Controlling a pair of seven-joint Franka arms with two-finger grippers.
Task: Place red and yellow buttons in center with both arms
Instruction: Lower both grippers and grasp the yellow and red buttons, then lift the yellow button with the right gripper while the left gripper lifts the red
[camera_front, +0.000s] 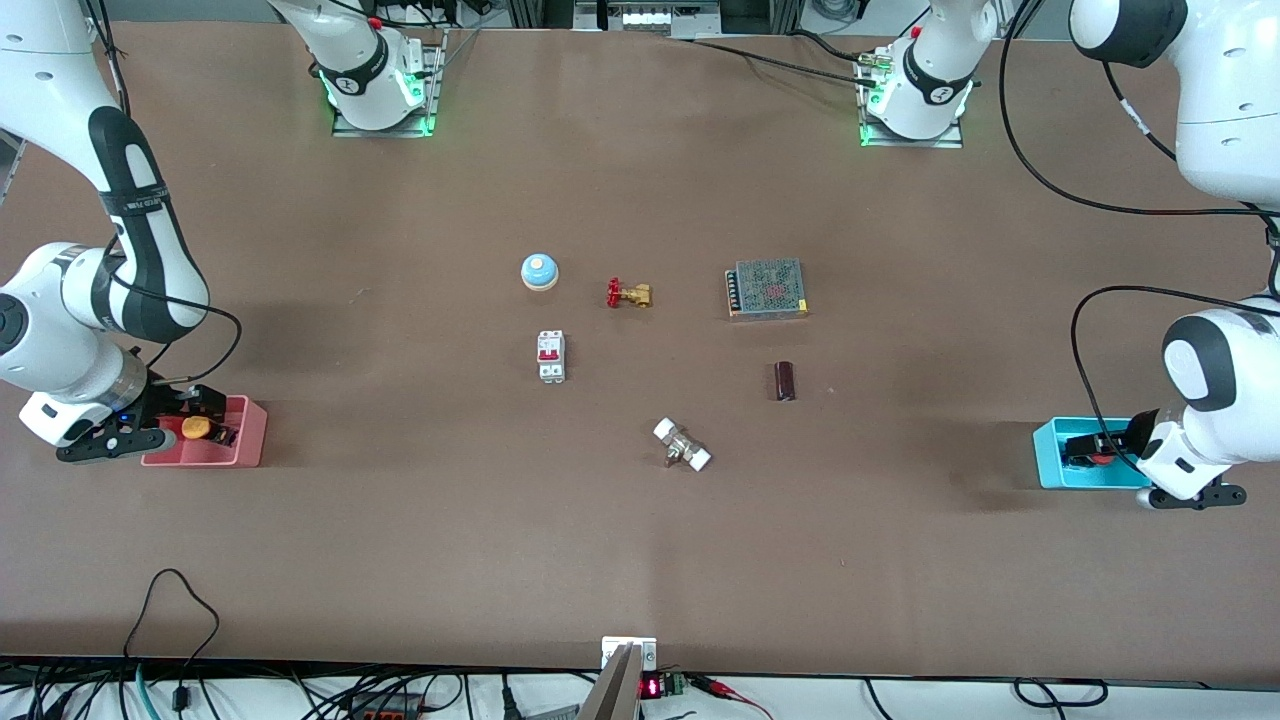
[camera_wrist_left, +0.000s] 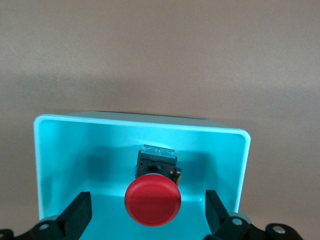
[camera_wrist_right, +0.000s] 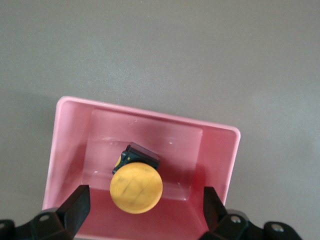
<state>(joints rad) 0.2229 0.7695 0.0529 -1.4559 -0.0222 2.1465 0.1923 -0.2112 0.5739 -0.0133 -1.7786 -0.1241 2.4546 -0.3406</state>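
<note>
The yellow button (camera_front: 195, 428) lies in the pink bin (camera_front: 245, 440) at the right arm's end of the table. In the right wrist view, the yellow button (camera_wrist_right: 136, 189) sits between my open fingers (camera_wrist_right: 77, 202), untouched. My right gripper (camera_front: 205, 420) hangs low over the pink bin (camera_wrist_right: 145, 112). The red button (camera_front: 1101, 459) lies in the cyan bin (camera_front: 1045, 455) at the left arm's end. In the left wrist view, the red button (camera_wrist_left: 152, 201) sits between open fingers (camera_wrist_left: 215, 210), untouched. My left gripper (camera_front: 1090, 450) hangs low over the cyan bin (camera_wrist_left: 140, 120).
In the middle of the brown table lie a blue-and-white dome (camera_front: 539, 271), a brass valve with a red handle (camera_front: 628, 293), a metal mesh box (camera_front: 767, 288), a white circuit breaker (camera_front: 551, 356), a dark cylinder (camera_front: 785, 381) and a white-capped fitting (camera_front: 682, 446).
</note>
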